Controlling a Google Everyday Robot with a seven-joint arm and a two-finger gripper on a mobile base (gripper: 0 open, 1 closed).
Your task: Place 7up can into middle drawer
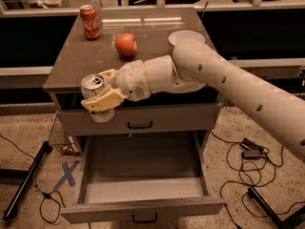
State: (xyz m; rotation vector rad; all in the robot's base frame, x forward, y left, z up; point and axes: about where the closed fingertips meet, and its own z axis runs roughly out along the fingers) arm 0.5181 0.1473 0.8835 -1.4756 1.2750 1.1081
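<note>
My gripper (97,90) is shut on the 7up can (93,83), a white-and-green can with a silver top. It holds the can upright in the air at the cabinet's front left edge, in front of the top drawer front. The middle drawer (143,187) is pulled wide open below, showing its pale grey floor and a small black handle (144,218). The can hangs above the drawer's back left part. One tan finger (104,99) crosses the can's front.
On the cabinet top (95,56) stand a red Coca-Cola can (90,22), an apple (126,44) and a white bowl (185,36). The top drawer front (181,118) is closed with a dark slit above. Cables and black legs lie on the floor (252,151) at both sides.
</note>
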